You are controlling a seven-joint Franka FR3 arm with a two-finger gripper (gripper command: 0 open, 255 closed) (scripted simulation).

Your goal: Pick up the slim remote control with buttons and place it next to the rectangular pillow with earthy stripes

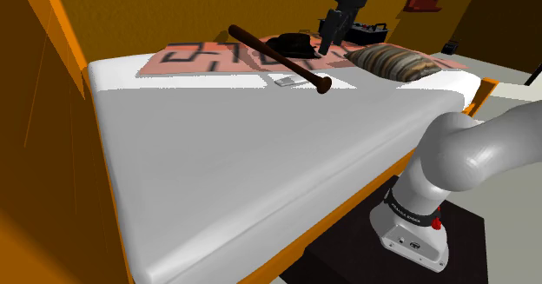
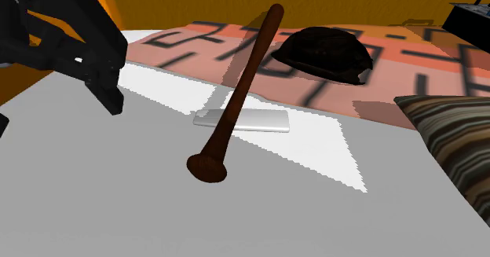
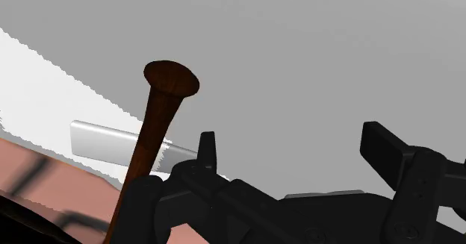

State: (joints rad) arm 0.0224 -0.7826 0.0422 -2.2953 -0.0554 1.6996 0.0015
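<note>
my gripper point(image 3: 293, 138) is spread wide, gripping and touching nothing; the pale grey remote point(image 2: 263, 121) lies flat on the bed point(image 1: 261, 152) under the bat point(image 2: 245, 82), apart from the striped pillow point(image 1: 395, 61); the base lettering point(image 1: 406, 209) is too small to read

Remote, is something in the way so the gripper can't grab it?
Yes. The brown bat crosses over one end of the remote, its knob resting on the bed. The open gripper hovers off to one side. Between remote and striped pillow, nothing visible blocks the way.
</note>
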